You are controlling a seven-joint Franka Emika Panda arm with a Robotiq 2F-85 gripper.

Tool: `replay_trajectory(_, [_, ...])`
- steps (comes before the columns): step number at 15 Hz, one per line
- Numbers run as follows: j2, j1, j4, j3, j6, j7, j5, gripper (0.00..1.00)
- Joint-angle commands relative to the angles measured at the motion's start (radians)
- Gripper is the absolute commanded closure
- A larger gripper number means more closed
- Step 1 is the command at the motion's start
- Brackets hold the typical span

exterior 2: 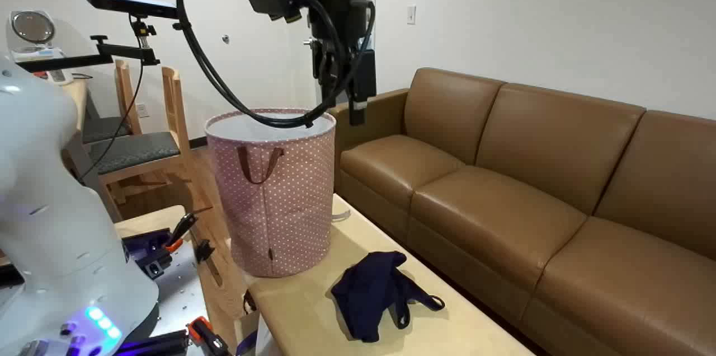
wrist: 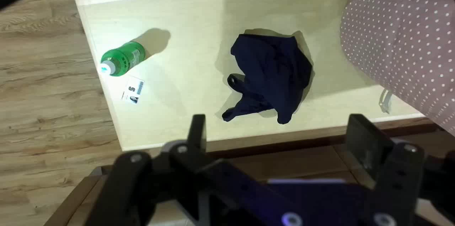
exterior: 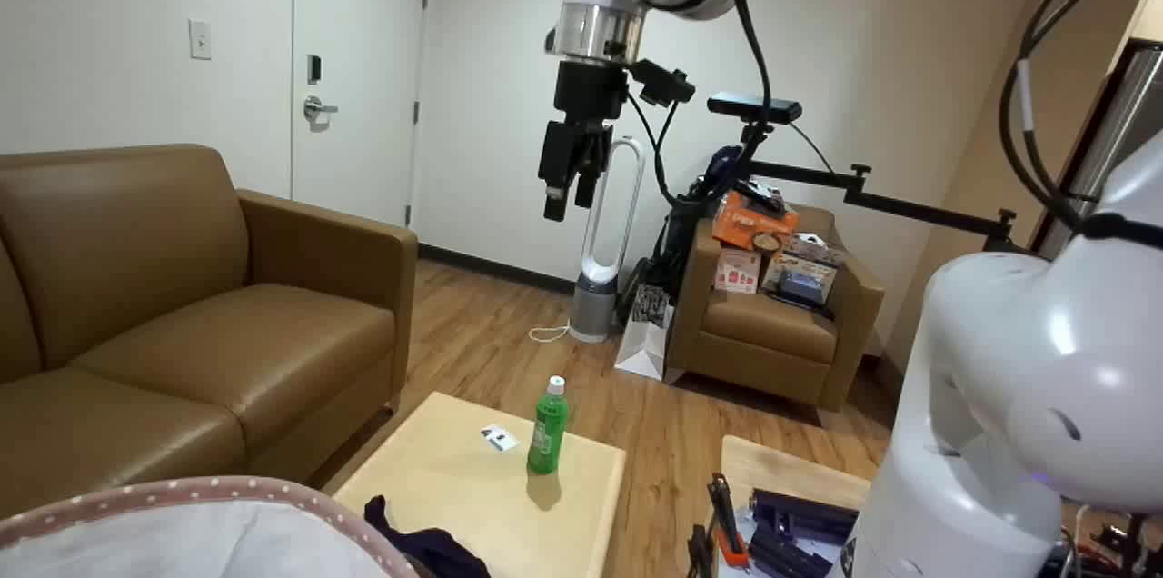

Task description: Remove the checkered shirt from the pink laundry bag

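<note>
the gripper (wrist: 279, 133) hung high above the table (wrist: 185, 12), pointing down, its two fingers (wrist: 367, 145) spread wide apart with only air between them. the pink laundry bag (exterior 2: 296, 199), dotted with white, stood upright on one end of the table, its mouth open at the top and a brown handle (exterior 2: 245, 163) on its side. a pale lining (exterior: 209, 551) showed inside it in both exterior views, but the bottom was hidden, so where the checkered shirt was could not be told.

a navy cloth (wrist: 273, 69) lay crumpled on the table near the bag, apart from it, with two small loops sticking out. toward the table's other end a green bottle (exterior: 548, 433) with a white cap stood upright, and a small card (exterior: 499, 438) lay flat just beside it.

a brown sofa (exterior 2: 475, 193) ran along one long side of the table. in an exterior view, boxes (exterior: 745, 224) were piled on a brown armchair (exterior: 763, 360); a tall fan (exterior: 595, 307) stood near it, with a paper bag (exterior: 643, 340) between the two.
</note>
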Motion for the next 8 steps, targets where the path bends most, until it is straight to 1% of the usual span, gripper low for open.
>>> replay_trajectory(1, [0.001,-0.009,0.002,0.008,-0.002,-0.004,0.004,0.0])
replay_trajectory(3, [0.002,-0.003,0.015,0.031,-0.006,0.011,-0.014,0.0])
replay_trajectory(5, [0.005,0.015,0.028,0.072,-0.01,0.021,-0.039,0.0])
replay_trajectory(8, [0.006,0.056,0.045,0.156,-0.007,0.045,-0.073,0.0])
